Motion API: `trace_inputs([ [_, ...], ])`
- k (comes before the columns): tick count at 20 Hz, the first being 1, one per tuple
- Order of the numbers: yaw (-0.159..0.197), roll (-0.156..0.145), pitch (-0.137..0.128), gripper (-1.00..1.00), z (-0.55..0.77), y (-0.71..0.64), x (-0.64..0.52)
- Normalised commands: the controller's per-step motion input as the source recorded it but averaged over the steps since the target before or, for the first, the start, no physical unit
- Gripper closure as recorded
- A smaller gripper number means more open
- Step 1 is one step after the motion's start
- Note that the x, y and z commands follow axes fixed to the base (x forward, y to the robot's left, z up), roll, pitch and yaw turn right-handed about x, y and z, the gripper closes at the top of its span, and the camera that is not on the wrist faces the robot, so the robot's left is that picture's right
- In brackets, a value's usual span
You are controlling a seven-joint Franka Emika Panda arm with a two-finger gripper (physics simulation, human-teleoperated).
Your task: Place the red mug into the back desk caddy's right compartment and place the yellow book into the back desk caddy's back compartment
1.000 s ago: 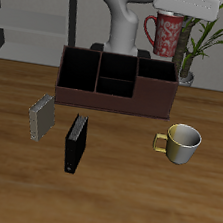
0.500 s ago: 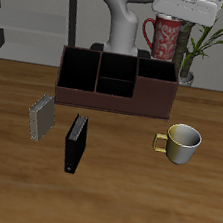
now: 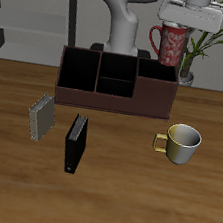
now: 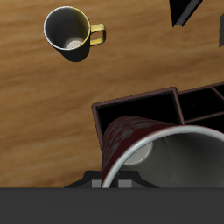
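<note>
Over the last second the pincer (image 3: 181, 20) has carried the large red mug with a whitish speckled pattern (image 3: 169, 43) a little towards the right of the exterior view and slightly lower, so it now hangs in the air above and somewhat behind the right end of the caddy; everything on the table (image 3: 123, 186) lies where it did. Going from left to right across that view: the small thin grey-tan book, the task's yellow book (image 3: 42, 118), leans untouched on the wooden table near the front of the caddy's left end, well apart from the arm; beside it stands the taller black book (image 3: 74, 143); behind both sits the long, low dark reddish-brown desk caddy (image 3: 116, 82), its small back compartment (image 3: 117, 67) in the middle column and its large right compartment (image 3: 158, 72) both showing nothing inside; further right and nearer stands the whitish-grey mug with a yellow handle (image 3: 181, 142). The pincer is closed on the red mug's rim, and the wrist view looks down past the mug's pale inside into the dark open section below it. So neither placement is done: the mug is lifted and nearly lined up but not lowered in or released, and the yellow book's whole pick and placement is left.
</note>
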Motion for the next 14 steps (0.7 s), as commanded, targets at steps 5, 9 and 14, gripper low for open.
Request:
trace_inputs([
  [5, -0.04, -0.011, 0.02, 1.0, -0.06, 0.04, 0.12],
  [9, -0.027, -0.003, 0.013, 1.0, -0.09, 0.0, 0.15],
  [14, -0.041, -0.01, 0.03, 1.0, -0.1, -0.02, 0.15],
])
